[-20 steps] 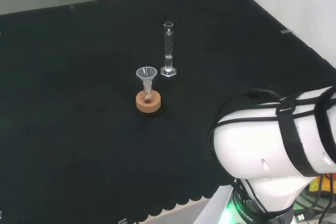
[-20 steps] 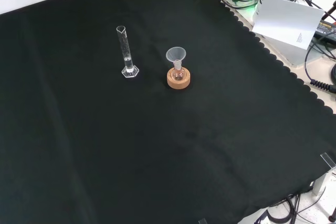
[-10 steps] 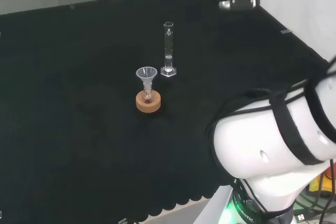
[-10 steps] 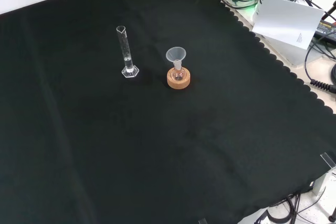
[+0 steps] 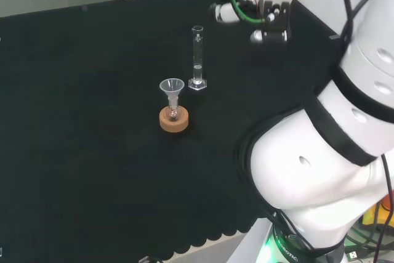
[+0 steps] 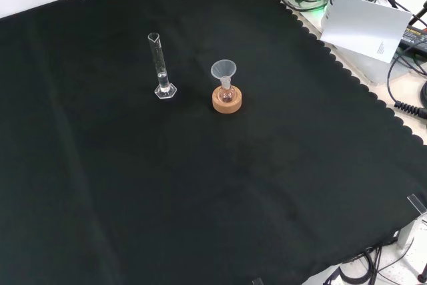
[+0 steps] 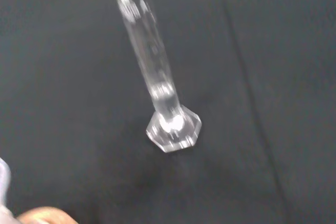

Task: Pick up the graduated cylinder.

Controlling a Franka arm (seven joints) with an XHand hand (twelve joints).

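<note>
The graduated cylinder (image 5: 197, 57) stands upright on the black cloth (image 5: 80, 121), with open cloth on its far side and on its right side in the head view. The only obstacle near it is the funnel (image 5: 172, 88), which sits in a small flask on a cork ring (image 5: 173, 119); in the head view this group stands just in front and to the left of the cylinder's base, apart from it. In the front view the funnel (image 6: 223, 70) is to the right of the cylinder (image 6: 160, 66), with a gap of bare cloth between them. The hand (image 5: 266, 15) hangs above the cloth to the right of the cylinder in the head view, and nothing stands between them.
</note>
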